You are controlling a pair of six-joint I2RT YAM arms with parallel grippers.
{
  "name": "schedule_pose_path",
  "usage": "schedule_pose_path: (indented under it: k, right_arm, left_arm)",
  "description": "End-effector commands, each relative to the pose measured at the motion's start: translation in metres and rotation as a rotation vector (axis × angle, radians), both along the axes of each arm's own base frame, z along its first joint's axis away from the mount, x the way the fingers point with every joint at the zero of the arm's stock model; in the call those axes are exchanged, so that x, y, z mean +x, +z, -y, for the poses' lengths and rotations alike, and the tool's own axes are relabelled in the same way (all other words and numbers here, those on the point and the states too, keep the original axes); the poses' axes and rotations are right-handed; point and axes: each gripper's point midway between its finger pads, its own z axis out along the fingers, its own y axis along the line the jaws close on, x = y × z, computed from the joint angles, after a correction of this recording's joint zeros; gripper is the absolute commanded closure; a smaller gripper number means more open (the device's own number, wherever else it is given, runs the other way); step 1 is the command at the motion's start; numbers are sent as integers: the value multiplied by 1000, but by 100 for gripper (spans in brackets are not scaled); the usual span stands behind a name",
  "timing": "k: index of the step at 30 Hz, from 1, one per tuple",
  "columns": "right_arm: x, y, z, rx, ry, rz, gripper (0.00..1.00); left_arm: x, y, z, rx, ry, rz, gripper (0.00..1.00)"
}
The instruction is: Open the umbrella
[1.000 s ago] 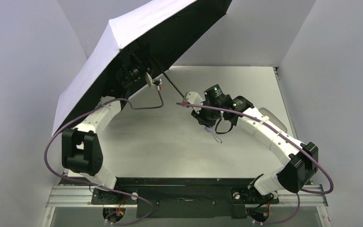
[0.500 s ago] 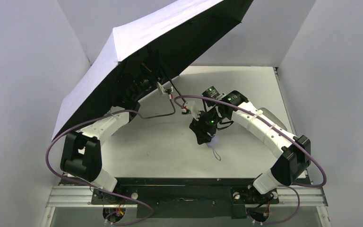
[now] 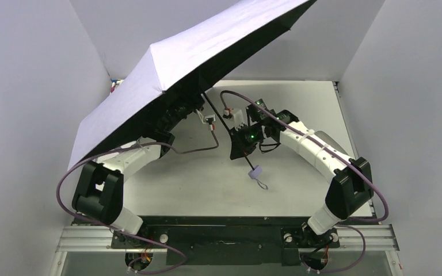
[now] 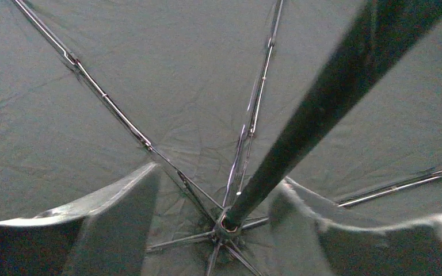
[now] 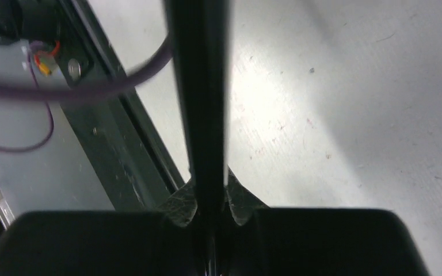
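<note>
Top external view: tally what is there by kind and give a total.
Umbrella: 1
Robot arms, left and right: 2
Purple cables, left and right: 2
Total: 5

White tbl, light scuffs, specks

The umbrella has tilted and swung further right, and its lilac canopy now covers less of the left arm. The right gripper has slid up the black shaft — the handle, formerly tucked against the jaws, now hangs clear below them.
</note>
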Motion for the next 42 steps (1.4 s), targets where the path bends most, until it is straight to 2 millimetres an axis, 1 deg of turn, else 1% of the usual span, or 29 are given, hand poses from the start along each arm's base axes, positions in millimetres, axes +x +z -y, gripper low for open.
schedule_pose_path:
  k: [1,3,4,5,6,7,8,10,12,17,18,19,20,21,22,23,24,25,26,27,28,33,35,36,37,39,40,41,42]
  right_arm:
    - [51,32,-13,256,-280,90,100]
    - [68,41,-9,348,-406,122,100]
    - [76,50,-11,398,-427,159,100]
    - [75,43,-8,404,-482,132,100]
    - [81,48,-10,441,-527,147,100]
    - [77,42,-8,445,-547,143,100]
    - [83,47,-7,472,-586,172,100]
    - [78,39,-2,469,-633,186,100]
    - [74,32,0,463,-671,199,100]
    - [57,19,-4,459,-683,236,100]
    - [53,16,-4,450,-674,261,100]
    - [53,14,-2,431,-674,298,100]
    - [46,10,-5,420,-653,307,100]
    - [46,9,-5,408,-651,340,100]
    - [38,6,-8,403,-636,343,100]
    - [37,4,-7,391,-647,355,100]
    - [30,1,-9,384,-636,357,100]
    - [30,0,-6,370,-652,373,100]
    - [23,-7,-8,359,-639,370,100]
    - [21,-14,-7,345,-639,368,100]
    - [17,-18,-8,339,-632,365,100]
    - [13,-49,-3,283,-612,391,100]
    - [13,-56,-2,273,-603,403,85]
    - [13,-57,-2,274,-600,408,74]
    - [12,-62,-1,264,-595,408,71]
    - [10,-62,1,262,-585,420,60]
    - [9,-63,4,250,-574,427,51]
    - [8,-60,5,252,-568,437,46]
    - [6,-62,9,231,-553,450,37]
  left_arm:
    - [-24,11,-1,-60,-41,10,31]
    - [-34,1,0,-68,-83,-57,24]
    - [-41,-9,0,-62,-103,-127,6]
    - [-46,-16,3,-48,-133,-162,1]
    - [-55,-27,3,-38,-152,-222,2]
    - [-63,-31,7,-31,-185,-245,3]
    - [-73,-42,6,-20,-196,-277,3]
    - [-92,-58,8,-19,-226,-329,3]
    - [-107,-76,1,-28,-227,-411,3]
    - [-147,-122,-29,-150,-181,-719,3]
    - [-150,-128,-35,-172,-162,-754,3]
    - [-162,-139,-42,-204,-150,-827,3]
    - [-168,-149,-46,-230,-134,-882,3]
    - [-180,-164,-53,-226,-114,-939,3]
    - [-185,-172,-57,-235,-102,-972,3]
    - [-196,-188,-63,-225,-84,-1015,3]
    - [-203,-208,-68,-208,-56,-1072,3]
    - [-208,-209,-73,-214,-47,-1067,3]
    - [-215,-229,-77,-195,-23,-1124,3]
    - [-220,-233,-80,-193,-15,-1129,3]
    - [-227,-249,-84,-171,3,-1177,3]
    - [-242,-279,-89,-137,20,-1254,3]
    - [-244,-287,-90,-146,40,-1298,3]
    - [-244,-292,-91,-158,55,-1331,3]
    - [-244,-294,-92,-176,73,-1352,3]
    - [-242,-300,-93,-185,102,-1383,3]
    - [-240,-303,-93,-195,115,-1403,3]
    - [-240,-305,-94,-198,126,-1412,3]
    - [-238,-308,-93,-210,137,-1429,3]
